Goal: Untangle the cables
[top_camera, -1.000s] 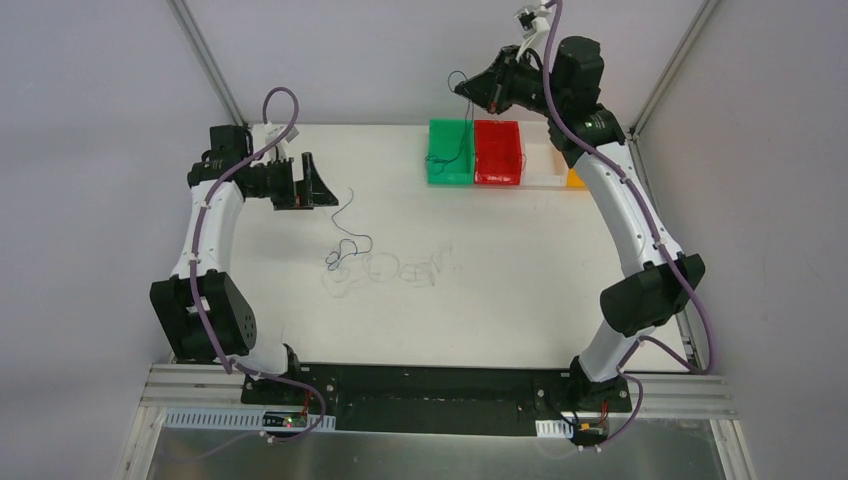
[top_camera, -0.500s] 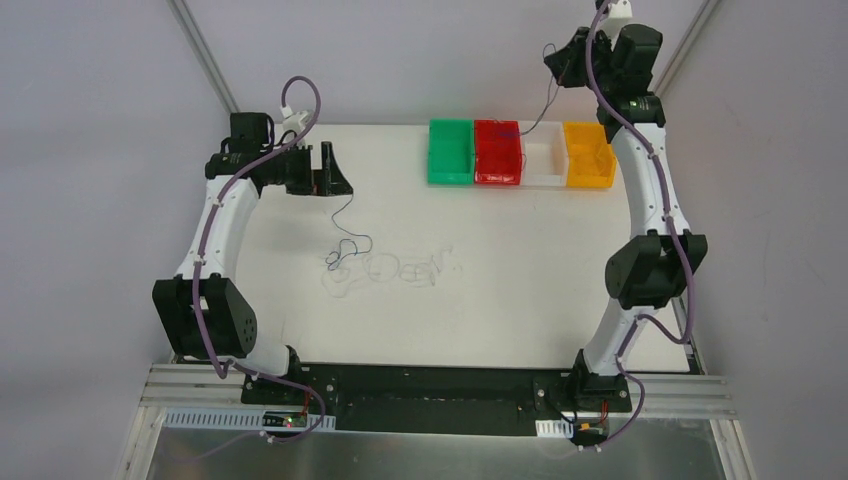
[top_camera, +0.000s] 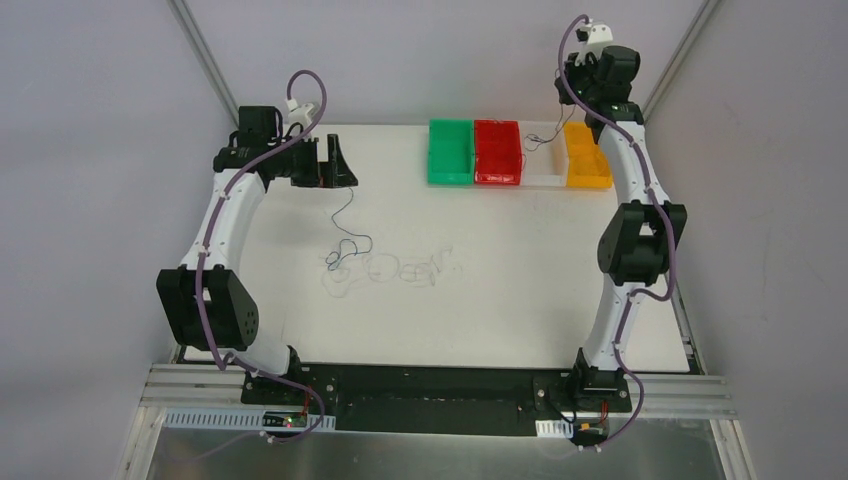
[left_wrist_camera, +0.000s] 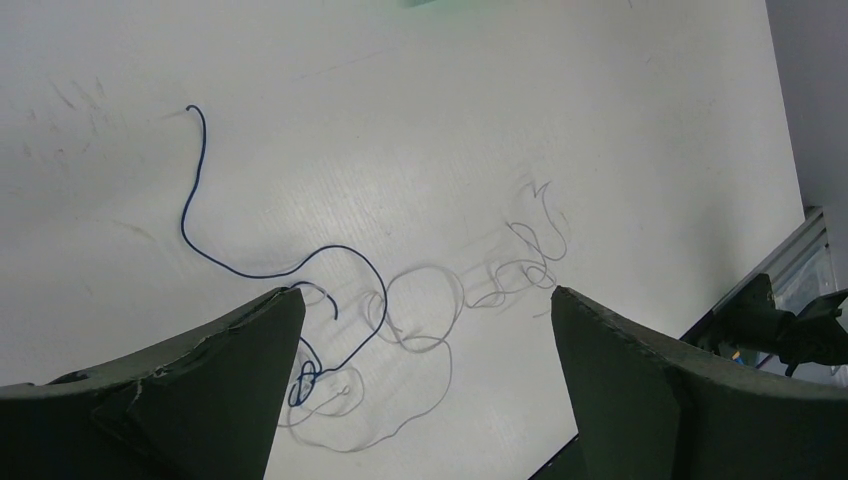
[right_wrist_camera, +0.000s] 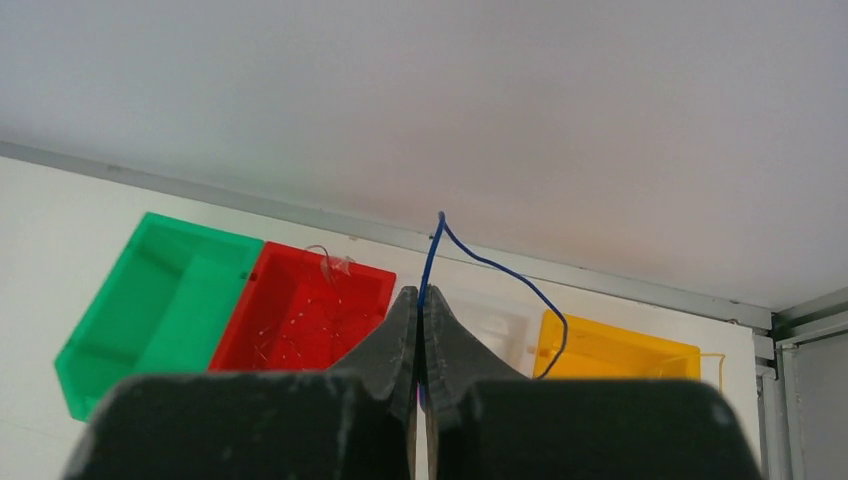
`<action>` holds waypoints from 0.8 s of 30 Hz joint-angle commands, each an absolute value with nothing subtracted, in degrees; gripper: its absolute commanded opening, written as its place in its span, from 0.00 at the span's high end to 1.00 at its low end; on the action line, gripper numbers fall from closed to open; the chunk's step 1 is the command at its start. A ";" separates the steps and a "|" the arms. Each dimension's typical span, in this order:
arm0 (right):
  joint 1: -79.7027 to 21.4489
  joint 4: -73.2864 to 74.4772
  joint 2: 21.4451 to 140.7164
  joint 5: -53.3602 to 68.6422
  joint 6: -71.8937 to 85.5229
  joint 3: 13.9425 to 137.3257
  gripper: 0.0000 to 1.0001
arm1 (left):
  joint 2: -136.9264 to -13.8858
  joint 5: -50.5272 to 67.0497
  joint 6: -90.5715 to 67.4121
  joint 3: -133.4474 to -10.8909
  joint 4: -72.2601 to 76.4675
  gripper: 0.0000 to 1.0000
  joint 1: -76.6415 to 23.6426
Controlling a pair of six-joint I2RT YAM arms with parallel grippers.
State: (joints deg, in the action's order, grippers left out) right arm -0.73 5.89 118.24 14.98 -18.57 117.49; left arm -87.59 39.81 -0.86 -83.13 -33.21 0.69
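Jaws on the right gripper [right_wrist_camera: 420,300] are pressed together on a dark blue wire [right_wrist_camera: 429,260]. It is held high over the far edge of the table [top_camera: 500,320], above a row of 4 bins: green bin [top_camera: 450,180], red bin [top_camera: 498,180], clear bin [top_camera: 543,182] and orange bin [top_camera: 588,180]. The wire's free length arcs up, then droops toward the clear bin. The left gripper [left_wrist_camera: 425,300] hovers with its jaws spread wide and empty over the rest of the cables. These are a second blue wire [left_wrist_camera: 183,215], looped into a small knot with whitish-grey wires [top_camera: 405,268] near the middle of the table. Thin strands appear to lie in the red bin, though the wrist view is too faint to be sure.

These wires look very light, thin and springy, and they keep their curls. They would likely slide on the smooth top and slip from a loose pinch. A free end, such as the second blue wire's far tail, well away from the knot, seems the best place to take hold. A gentle pull there should keep the knot from tightening. No brand, label or writing can be read anywhere.
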 commanded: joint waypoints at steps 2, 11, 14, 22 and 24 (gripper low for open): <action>-1.34 5.58 122.60 15.73 -23.40 117.04 1.00 | -88.01 39.32 -1.76 -85.19 -31.99 0.01 0.22; -3.05 14.97 134.37 20.88 -22.59 123.62 1.00 | -89.25 41.17 -3.01 -83.67 -32.16 0.01 0.20; -3.25 16.10 137.41 20.33 -22.48 125.55 1.00 | -89.22 41.37 -3.37 -83.10 -32.17 0.01 0.18; -3.01 17.33 137.04 18.07 -21.36 125.91 0.73 | -88.37 41.05 -3.08 -82.32 -32.68 0.01 0.23; -2.99 16.41 134.50 17.82 -21.15 123.81 0.63 | -88.57 41.04 -2.99 -82.42 -32.90 0.01 0.23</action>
State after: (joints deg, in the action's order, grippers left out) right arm -3.03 17.76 140.62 18.02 -22.02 123.59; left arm -89.30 40.03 -2.63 -82.61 -33.23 0.67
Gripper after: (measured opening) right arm 0.302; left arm 0.990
